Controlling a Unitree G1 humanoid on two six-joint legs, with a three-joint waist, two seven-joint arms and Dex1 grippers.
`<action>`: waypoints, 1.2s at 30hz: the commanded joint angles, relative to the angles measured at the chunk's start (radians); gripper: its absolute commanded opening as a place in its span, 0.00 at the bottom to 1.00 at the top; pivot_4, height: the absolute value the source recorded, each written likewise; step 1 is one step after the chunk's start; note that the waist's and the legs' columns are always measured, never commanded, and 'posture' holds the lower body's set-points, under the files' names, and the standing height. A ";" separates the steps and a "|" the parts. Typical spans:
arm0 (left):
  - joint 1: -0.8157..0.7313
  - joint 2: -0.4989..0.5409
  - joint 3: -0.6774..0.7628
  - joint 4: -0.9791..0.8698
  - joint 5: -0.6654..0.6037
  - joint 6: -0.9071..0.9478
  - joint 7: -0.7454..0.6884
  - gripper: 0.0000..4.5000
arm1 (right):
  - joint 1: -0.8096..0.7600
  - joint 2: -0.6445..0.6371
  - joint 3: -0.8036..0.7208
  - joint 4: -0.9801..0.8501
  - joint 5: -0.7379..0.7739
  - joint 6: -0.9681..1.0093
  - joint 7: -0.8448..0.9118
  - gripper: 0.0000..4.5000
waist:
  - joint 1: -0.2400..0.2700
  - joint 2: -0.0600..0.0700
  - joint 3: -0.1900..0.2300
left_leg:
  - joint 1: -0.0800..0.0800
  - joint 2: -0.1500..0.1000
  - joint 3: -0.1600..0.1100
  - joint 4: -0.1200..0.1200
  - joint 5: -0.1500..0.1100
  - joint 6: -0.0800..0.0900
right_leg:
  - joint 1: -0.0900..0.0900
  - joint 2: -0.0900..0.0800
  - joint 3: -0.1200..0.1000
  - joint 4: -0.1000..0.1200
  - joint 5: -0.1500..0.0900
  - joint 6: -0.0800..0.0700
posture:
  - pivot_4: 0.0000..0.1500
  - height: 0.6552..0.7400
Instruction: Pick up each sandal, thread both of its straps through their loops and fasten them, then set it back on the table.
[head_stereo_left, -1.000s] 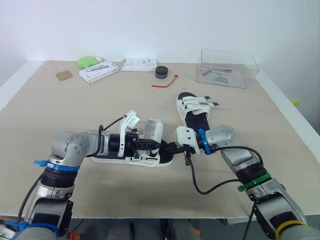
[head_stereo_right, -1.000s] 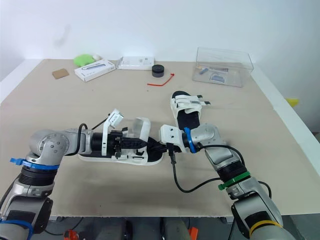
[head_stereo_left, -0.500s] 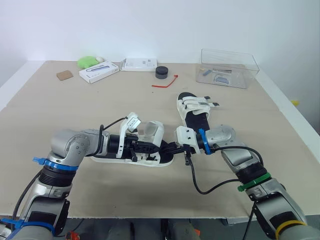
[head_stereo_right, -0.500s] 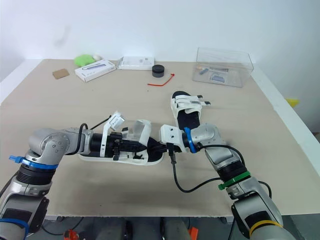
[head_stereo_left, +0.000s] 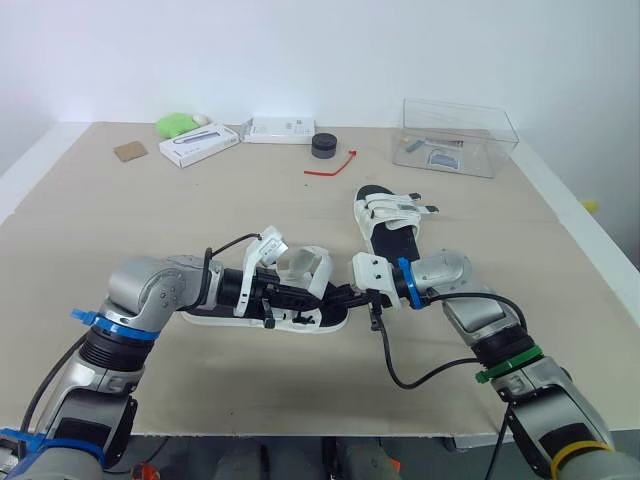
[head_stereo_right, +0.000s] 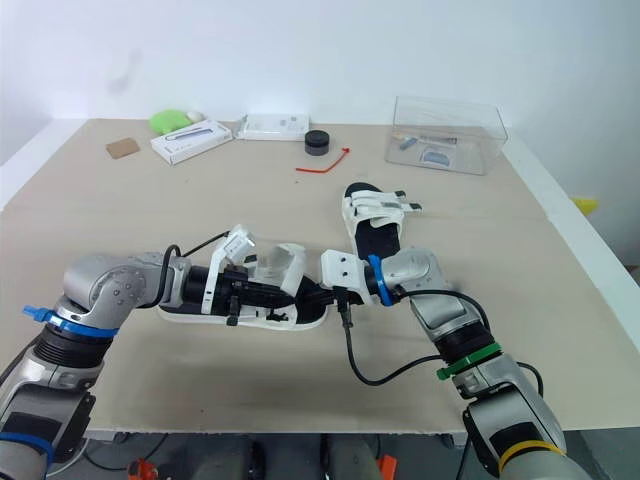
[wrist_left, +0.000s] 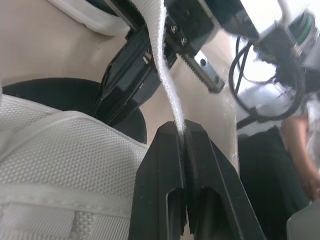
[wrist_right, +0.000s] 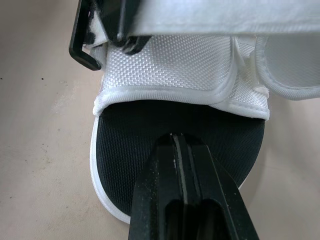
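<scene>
A white sandal with a black footbed lies on the table in front of me. My left gripper is over its middle, shut on a white strap that arches over the footbed. My right gripper comes in from the right, shut, with its tips on the black footbed at the sandal's end. A black loop shows at the edge of the woven upper. A second sandal, straps across it, lies farther back to the right.
At the back of the table are a clear plastic box, a black round object, a red tie, two white boxes, a green item and a cardboard piece. A black cable hangs from my right wrist.
My left gripper has shifted slightly right and lower, drawing the strap down so its arch sits flatter. The right gripper and both sandals have stayed put.
</scene>
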 joint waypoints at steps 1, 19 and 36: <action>0.001 0.012 -0.066 0.010 0.066 -0.051 -0.034 0.02 | 0.028 -0.024 0.026 0.043 -0.063 0.018 -0.004 0.00 | 0.000 0.000 0.000 | 0.000 0.000 0.000 0.000 0.000 0.000 | 0.000 0.000 0.000 0.000 0.000 0.000 | 1.00 1.00; -0.051 0.071 -0.046 0.026 0.103 -0.103 -0.188 0.84 | 0.013 -0.017 0.025 0.066 -0.070 0.011 -0.004 0.00 | 0.000 0.000 0.000 | 0.007 -0.001 -0.001 -0.002 0.001 0.001 | 0.007 -0.002 -0.001 0.000 -0.004 -0.001 | 1.00 1.00; -0.164 0.003 -0.042 0.147 0.200 -0.244 -0.205 0.91 | 0.017 -0.019 0.025 0.062 -0.069 0.014 -0.003 0.00 | -0.001 0.000 0.001 | 0.006 -0.001 -0.002 -0.002 0.001 0.002 | 0.007 -0.001 -0.001 0.000 -0.004 -0.001 | 1.00 1.00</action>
